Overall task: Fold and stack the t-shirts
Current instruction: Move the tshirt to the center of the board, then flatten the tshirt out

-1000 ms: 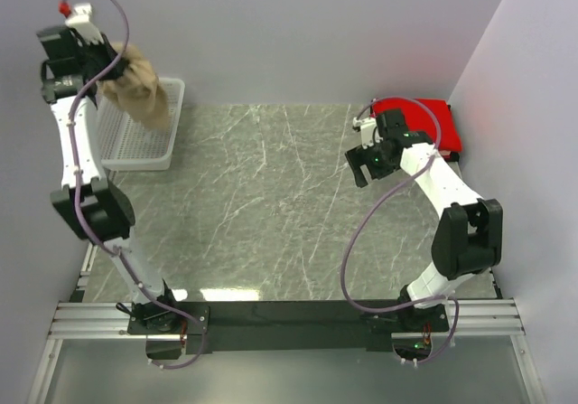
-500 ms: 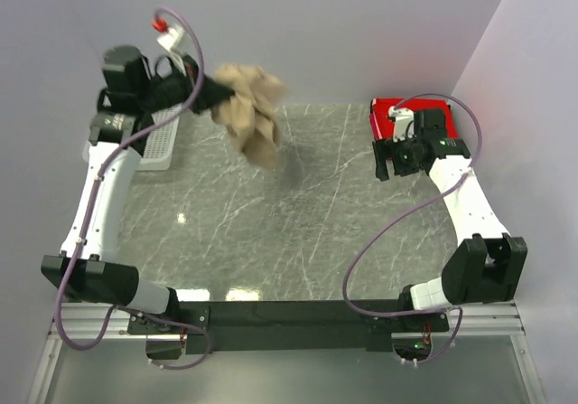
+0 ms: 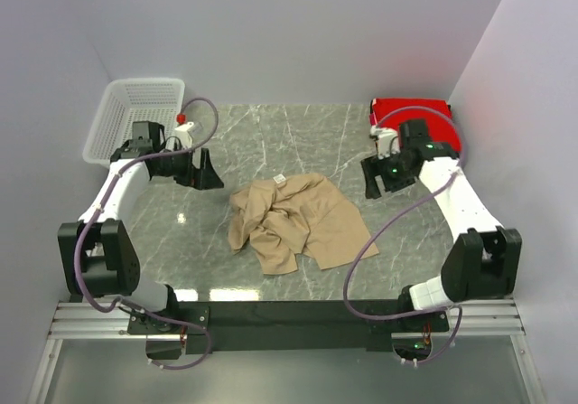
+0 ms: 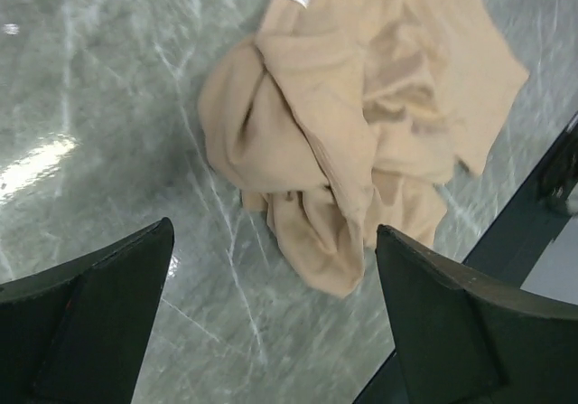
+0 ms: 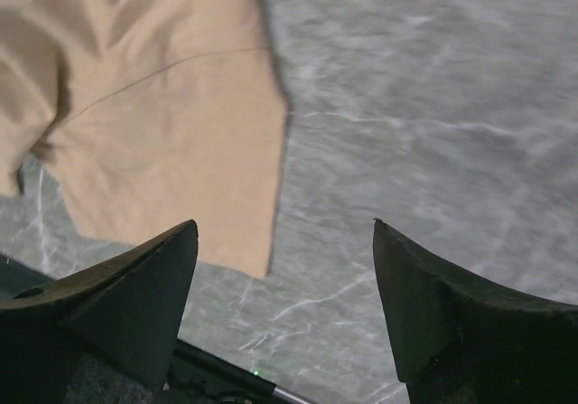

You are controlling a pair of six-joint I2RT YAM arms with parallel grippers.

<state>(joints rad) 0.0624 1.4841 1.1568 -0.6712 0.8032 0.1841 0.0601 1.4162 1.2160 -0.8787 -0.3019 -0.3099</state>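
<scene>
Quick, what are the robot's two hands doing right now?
Left gripper: open, holding nothing.
Right gripper: open, holding nothing.

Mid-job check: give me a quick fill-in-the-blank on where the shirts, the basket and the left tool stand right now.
The tan t-shirt lies crumpled in the ____ of the table.
The red t-shirt sits at the far ____ corner.
The left tool is ____ and holds nothing.
The white basket stands at the far ____ corner.
Missing words: middle; right; open; left.
</scene>
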